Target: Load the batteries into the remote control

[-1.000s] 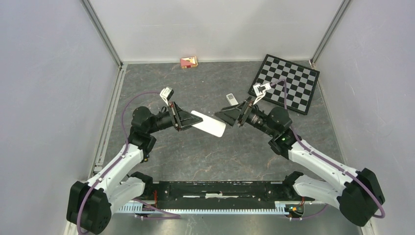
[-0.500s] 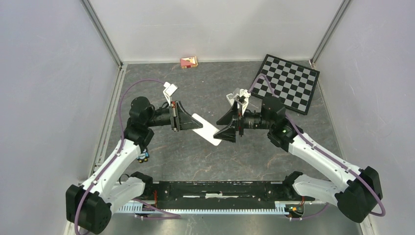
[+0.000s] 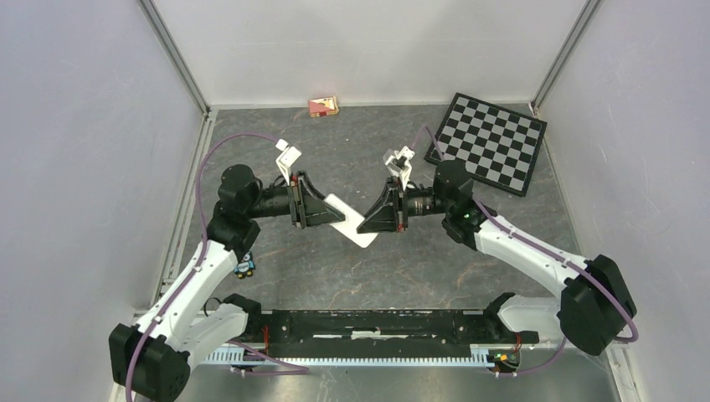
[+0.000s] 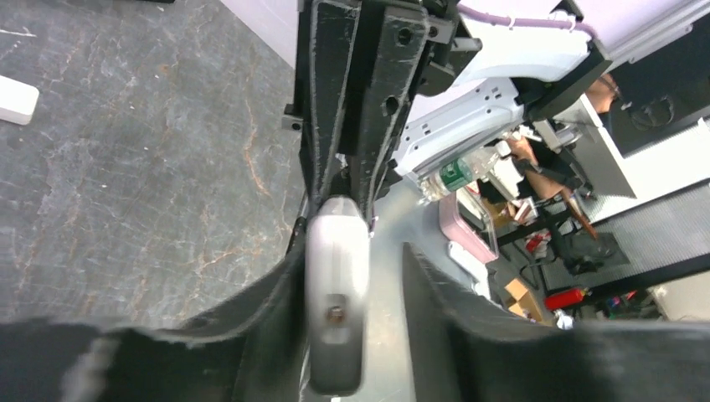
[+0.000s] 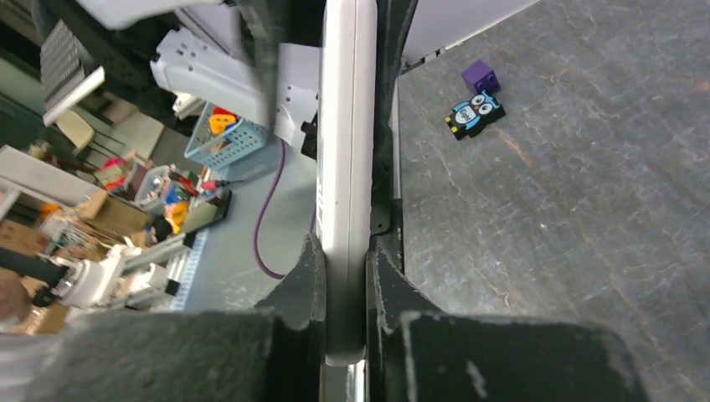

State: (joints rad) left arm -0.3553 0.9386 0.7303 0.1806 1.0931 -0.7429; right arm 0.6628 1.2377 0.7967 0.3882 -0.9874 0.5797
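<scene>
A second ago my right fingers (image 5: 303, 280) stood wide open beside the remote (image 3: 356, 228). Now they pinch its right end by the flat faces. The left fingers (image 4: 431, 293) have loosened: the remote leans on one of them, with a gap to the other. So I judge that the remote, in the air above the middle of the bench (image 3: 335, 276), is passing to the right arm. I see no batteries in any view.
</scene>
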